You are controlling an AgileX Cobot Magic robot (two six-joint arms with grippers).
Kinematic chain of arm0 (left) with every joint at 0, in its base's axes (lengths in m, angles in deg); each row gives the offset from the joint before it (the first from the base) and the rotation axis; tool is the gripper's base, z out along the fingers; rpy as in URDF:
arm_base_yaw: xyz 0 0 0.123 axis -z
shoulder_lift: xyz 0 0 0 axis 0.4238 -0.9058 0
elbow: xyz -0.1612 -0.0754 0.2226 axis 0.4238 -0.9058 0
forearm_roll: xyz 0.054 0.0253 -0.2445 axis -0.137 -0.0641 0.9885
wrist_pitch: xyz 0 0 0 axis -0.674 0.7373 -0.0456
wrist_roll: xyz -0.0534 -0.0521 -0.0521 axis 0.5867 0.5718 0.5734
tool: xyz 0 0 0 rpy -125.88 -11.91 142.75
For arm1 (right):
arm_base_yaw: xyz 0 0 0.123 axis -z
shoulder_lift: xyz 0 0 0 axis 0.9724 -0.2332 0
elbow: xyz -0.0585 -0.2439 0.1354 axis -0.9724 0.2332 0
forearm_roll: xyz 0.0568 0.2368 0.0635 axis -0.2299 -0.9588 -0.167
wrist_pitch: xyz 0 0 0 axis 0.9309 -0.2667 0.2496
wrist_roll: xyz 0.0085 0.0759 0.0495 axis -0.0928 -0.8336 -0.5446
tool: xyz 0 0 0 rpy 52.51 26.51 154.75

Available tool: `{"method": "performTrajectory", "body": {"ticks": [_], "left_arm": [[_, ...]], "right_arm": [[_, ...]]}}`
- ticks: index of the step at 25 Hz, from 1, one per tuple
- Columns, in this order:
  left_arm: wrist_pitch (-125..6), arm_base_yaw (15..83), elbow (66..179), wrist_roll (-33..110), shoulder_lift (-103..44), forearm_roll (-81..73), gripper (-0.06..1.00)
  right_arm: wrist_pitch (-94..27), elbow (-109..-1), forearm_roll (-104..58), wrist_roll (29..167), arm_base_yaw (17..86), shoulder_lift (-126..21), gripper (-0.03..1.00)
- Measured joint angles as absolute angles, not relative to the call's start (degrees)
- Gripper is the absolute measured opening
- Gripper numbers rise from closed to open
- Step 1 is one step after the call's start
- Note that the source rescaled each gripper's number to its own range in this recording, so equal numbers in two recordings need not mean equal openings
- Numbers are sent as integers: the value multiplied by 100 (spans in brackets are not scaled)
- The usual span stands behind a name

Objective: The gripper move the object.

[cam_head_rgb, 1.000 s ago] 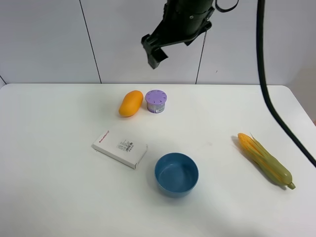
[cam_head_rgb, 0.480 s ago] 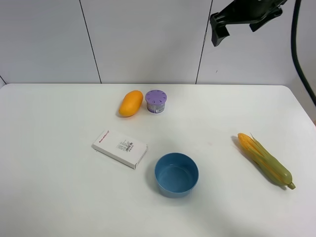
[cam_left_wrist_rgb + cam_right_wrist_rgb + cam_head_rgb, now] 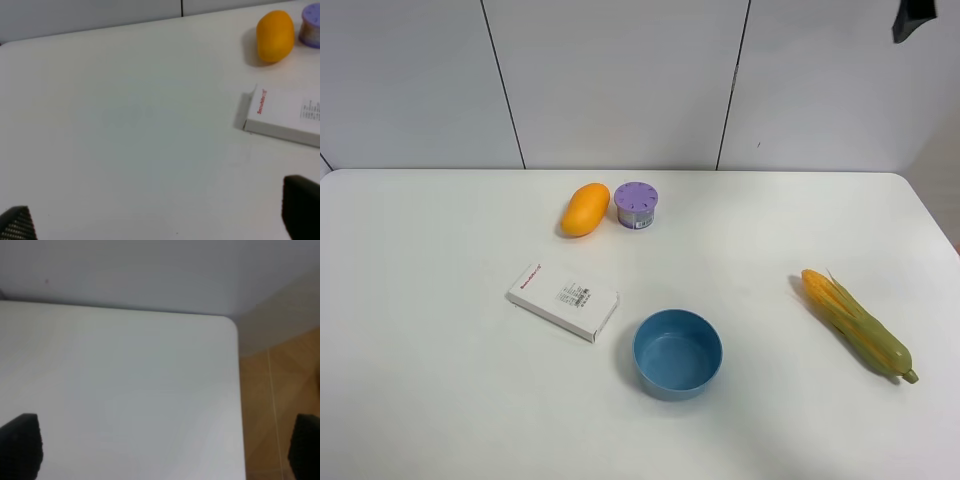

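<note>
The white carton [image 3: 563,301] with red lettering along one edge lies flat on the white table [image 3: 440,400], left of centre. It also shows in the left wrist view [image 3: 285,117]. My left gripper [image 3: 159,219] is open and empty, above bare table and apart from the carton; only its two black fingertips [image 3: 301,207] show. My right gripper [image 3: 162,447] is open and empty, high over the table's far right corner. In the exterior view only a black bit of the right arm [image 3: 913,18] shows at the top right edge.
An orange mango [image 3: 585,209] and a purple round container [image 3: 636,204] stand at the back. A blue bowl [image 3: 677,353] sits right of the carton. A corn cob [image 3: 856,324] lies at the right. The table edge [image 3: 239,390] drops to wooden floor.
The right arm has swung from the top middle of the exterior view to the top right and is almost out of the picture. The things on the table have not moved.
</note>
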State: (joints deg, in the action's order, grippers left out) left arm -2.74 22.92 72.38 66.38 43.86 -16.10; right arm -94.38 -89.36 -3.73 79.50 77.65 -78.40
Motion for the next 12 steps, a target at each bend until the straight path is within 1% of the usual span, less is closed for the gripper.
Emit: {"method": "performTrajectory", "body": {"ticks": [4,9,12], "left_arm": [[-274,2292,7238,6638,4386,-1610,100],[-274,2292,7238,6638,4386,-1610,100],[-274,2292,7238,6638,4386,-1610,100]], "right_arm": [[-9426,-8737,-360,7882,8246,-7407,100],[-9432,-7742,-356,7882,8780,-6645,100],[-9440,-7064,-321,7882,8930,-6012,100]]}}
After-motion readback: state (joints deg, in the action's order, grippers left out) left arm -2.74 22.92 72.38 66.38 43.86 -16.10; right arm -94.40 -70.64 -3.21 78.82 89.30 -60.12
